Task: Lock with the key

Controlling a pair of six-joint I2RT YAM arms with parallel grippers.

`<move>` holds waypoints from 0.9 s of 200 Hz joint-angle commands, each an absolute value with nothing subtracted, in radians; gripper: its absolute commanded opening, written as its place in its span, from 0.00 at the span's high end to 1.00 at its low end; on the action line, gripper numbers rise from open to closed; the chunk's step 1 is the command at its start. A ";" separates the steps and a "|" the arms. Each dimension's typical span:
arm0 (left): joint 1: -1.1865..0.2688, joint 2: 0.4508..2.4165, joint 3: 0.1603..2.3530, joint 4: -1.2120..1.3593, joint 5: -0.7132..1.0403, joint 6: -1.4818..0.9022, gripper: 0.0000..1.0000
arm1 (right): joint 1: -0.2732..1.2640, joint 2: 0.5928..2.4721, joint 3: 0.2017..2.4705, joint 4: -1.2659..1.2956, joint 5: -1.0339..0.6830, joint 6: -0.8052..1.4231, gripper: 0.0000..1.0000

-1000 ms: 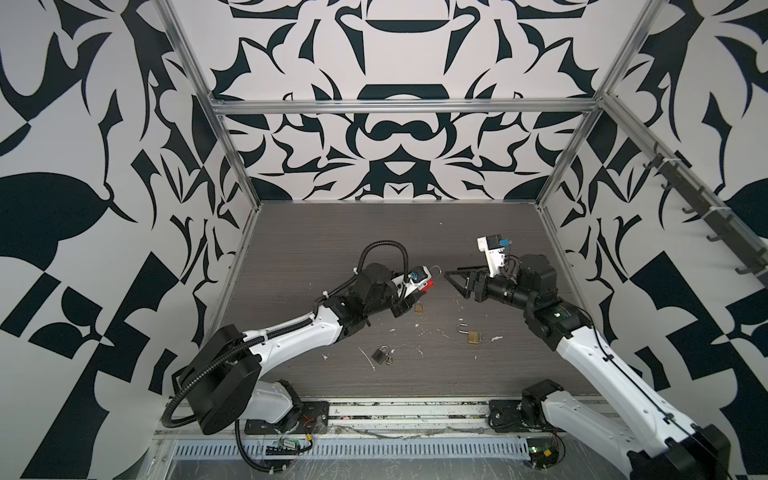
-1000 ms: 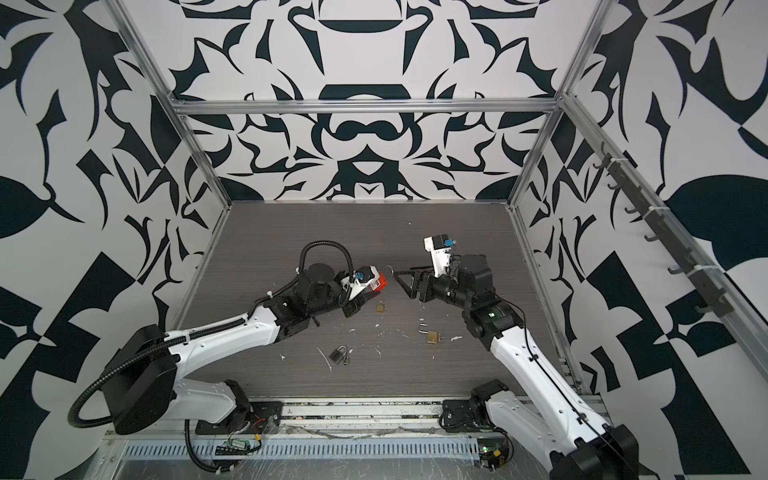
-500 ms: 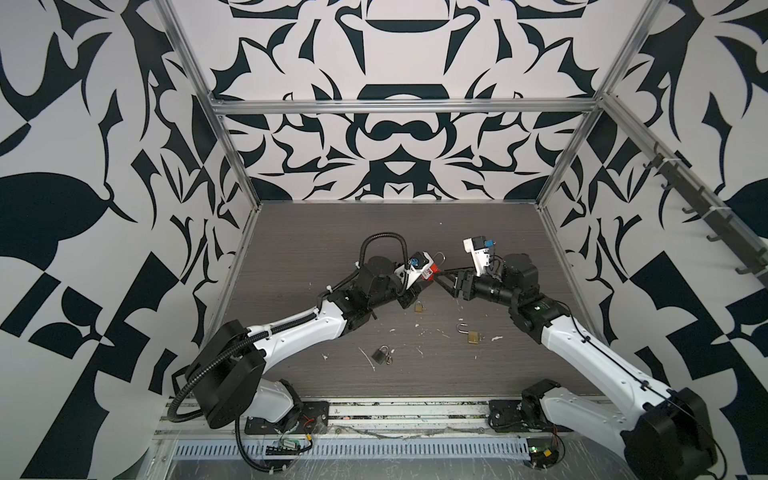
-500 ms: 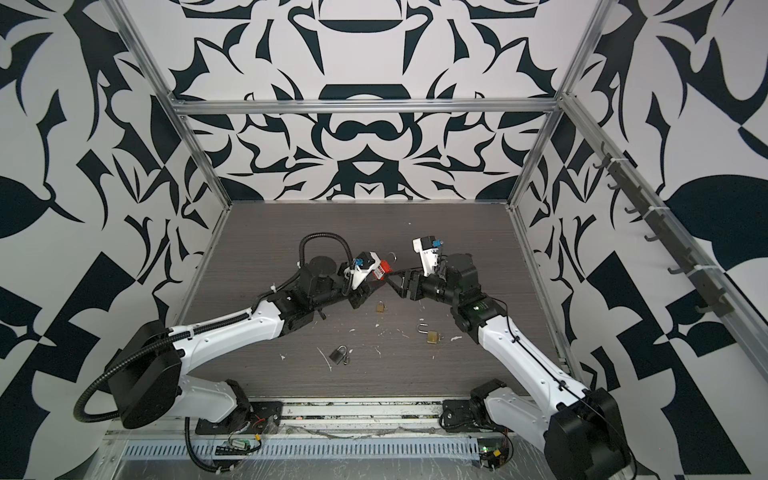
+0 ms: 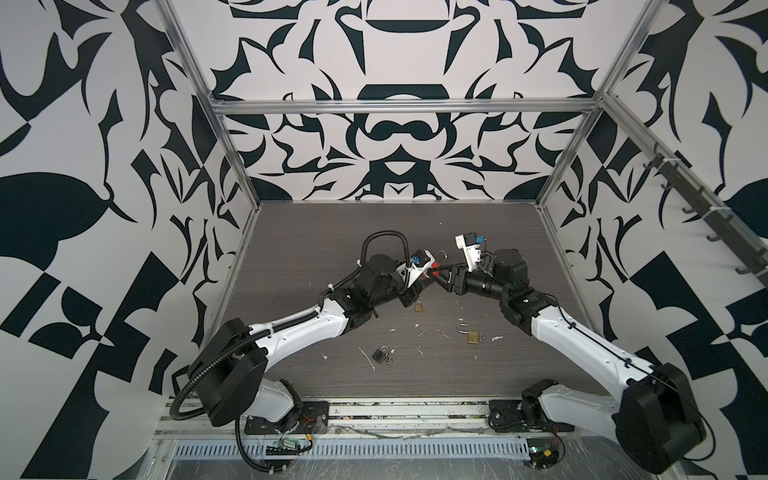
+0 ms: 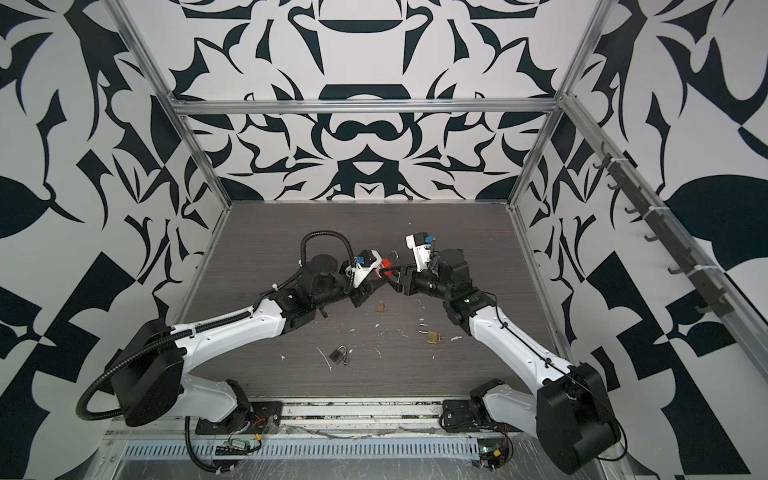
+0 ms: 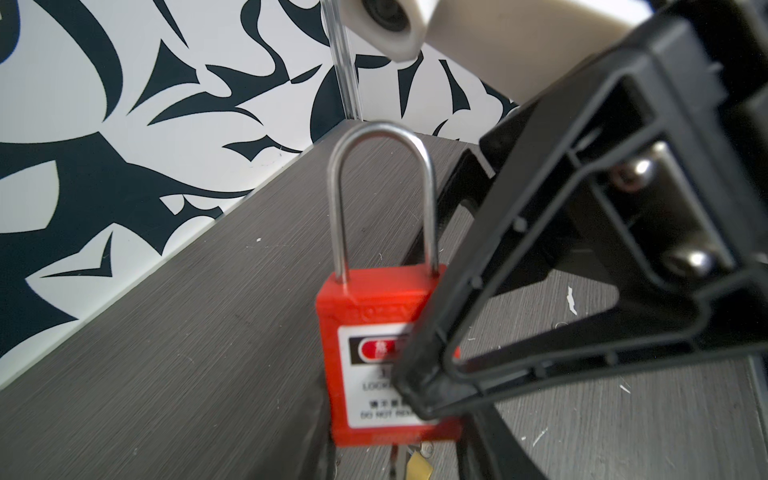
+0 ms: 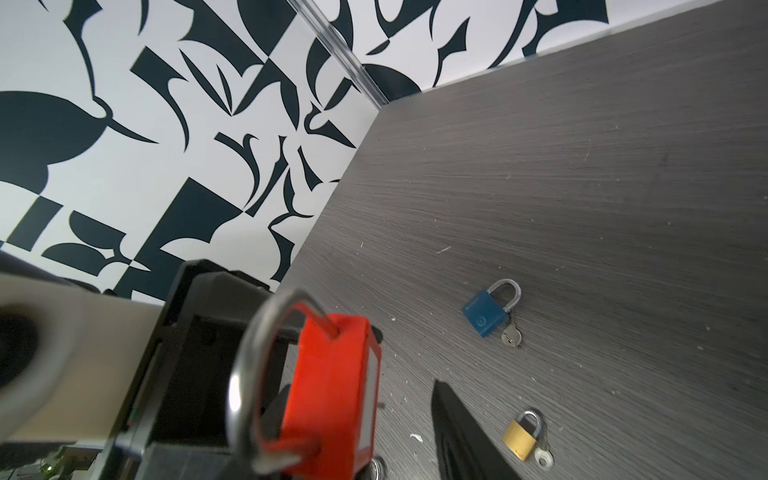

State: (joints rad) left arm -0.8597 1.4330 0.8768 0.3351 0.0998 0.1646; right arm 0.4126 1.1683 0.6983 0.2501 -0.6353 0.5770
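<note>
Twin high views down onto the whole table point(image 5: 332, 232); both wrist cameras close upon the red padlock point(image 7: 365, 307).

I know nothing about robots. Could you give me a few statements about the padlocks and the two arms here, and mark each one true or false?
1. The red padlock is held up off the table in the left gripper's jaws. True.
2. Its shackle is swung open. False: both legs sit in the red body.
3. The right gripper rests on the table, far from the red padlock. False: it is raised and right beside that padlock.
4. Three more padlocks lie on the table: a blue padlock and two brass padlocks. True.
5. A key lies at the blue padlock's base. True.
</note>
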 commanded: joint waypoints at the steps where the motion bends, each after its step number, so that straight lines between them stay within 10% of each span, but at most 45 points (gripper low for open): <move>1: -0.862 1.440 0.907 0.365 0.120 0.156 0.95 | 0.418 1.172 0.745 0.308 -0.632 0.587 0.56; 68: -0.863 1.437 0.904 0.377 0.112 0.155 0.85 | 0.425 1.177 0.747 0.313 -0.605 0.593 0.90; 131: -0.862 1.364 0.875 0.312 0.088 0.194 0.29 | 0.423 1.140 0.774 0.272 -0.507 0.547 0.99; 142: -0.862 1.339 0.850 0.316 0.057 0.194 0.00 | 0.422 1.131 0.776 0.275 -0.479 0.541 1.00; 180: -0.843 1.252 0.771 0.340 -0.045 0.123 0.01 | 0.420 1.097 0.766 0.305 -0.439 0.508 1.00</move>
